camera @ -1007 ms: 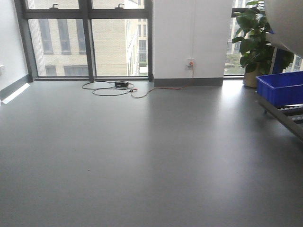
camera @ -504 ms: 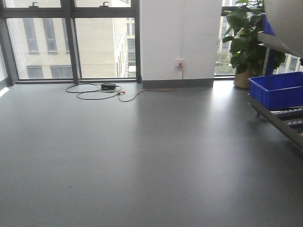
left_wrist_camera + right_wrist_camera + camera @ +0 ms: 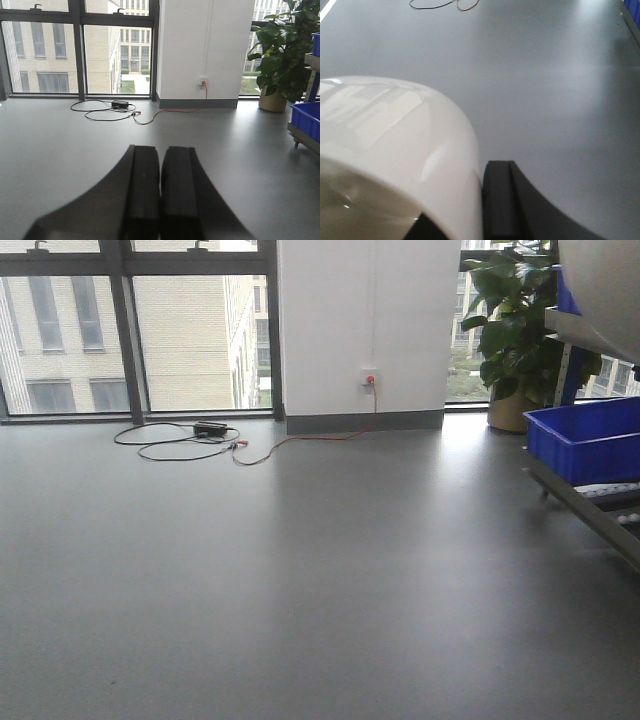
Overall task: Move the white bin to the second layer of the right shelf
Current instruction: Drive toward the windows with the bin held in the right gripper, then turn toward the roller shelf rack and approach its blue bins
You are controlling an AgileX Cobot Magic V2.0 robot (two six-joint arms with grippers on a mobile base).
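Observation:
The white bin (image 3: 603,285) hangs in the top right corner of the front view, cream and glossy. In the right wrist view the white bin (image 3: 395,130) fills the lower left, and my right gripper (image 3: 470,195) is shut on its wall, with one black finger (image 3: 497,200) outside it. My left gripper (image 3: 160,155) is shut and empty, held over the bare floor. The right shelf (image 3: 585,495) shows at the right edge: a low roller level and a higher steel level (image 3: 578,332) behind the bin. I cannot tell which one is the second layer.
A blue crate (image 3: 585,440) sits on the low roller level, and another blue crate (image 3: 566,290) on the higher one. A potted plant (image 3: 510,330) stands by the white wall. A black cable and charger (image 3: 195,437) lie on the grey floor near the windows.
The front view has swung to the right: windows, cable and wall socket slid left, and the rack came further in. The bin stays in the top right corner.

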